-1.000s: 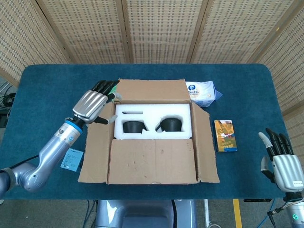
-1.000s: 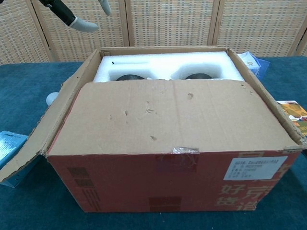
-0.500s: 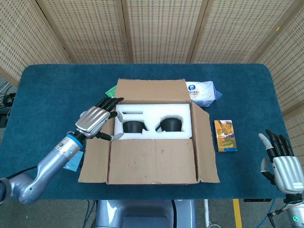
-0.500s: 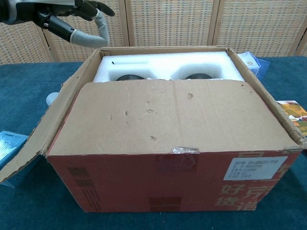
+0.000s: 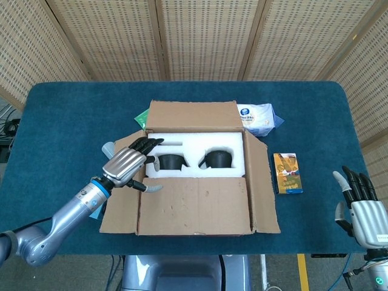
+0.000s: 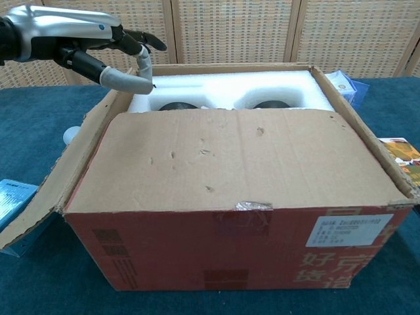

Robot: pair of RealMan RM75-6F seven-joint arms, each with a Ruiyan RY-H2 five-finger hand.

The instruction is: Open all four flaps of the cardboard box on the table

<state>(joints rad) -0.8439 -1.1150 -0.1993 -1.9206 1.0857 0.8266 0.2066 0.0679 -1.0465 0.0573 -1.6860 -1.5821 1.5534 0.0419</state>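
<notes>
Blue table (image 5: 73, 115) carries the cardboard box (image 5: 194, 176); left hand (image 5: 127, 165) hovers spread and empty above its left flap (image 5: 124, 194), right hand (image 5: 362, 209) spread, empty, at the near right corner.

The cardboard box (image 5: 194, 182) is matt brown corrugated paperboard, creased and scuffed on the flap just right of the left robot hand (image 5: 126, 165), whose back is brushed silvery metal with black, slightly glossy fingers (image 5: 145, 144). Inside, past those fingers, sits white foam (image 5: 194, 144), finely grained and dull. The counter (image 5: 73, 115) wears a deep blue, napped cloth. The right robot hand (image 5: 361, 206) shows the same metal sheen. Beyond it lies a glossy plastic packet (image 5: 259, 117).
</notes>
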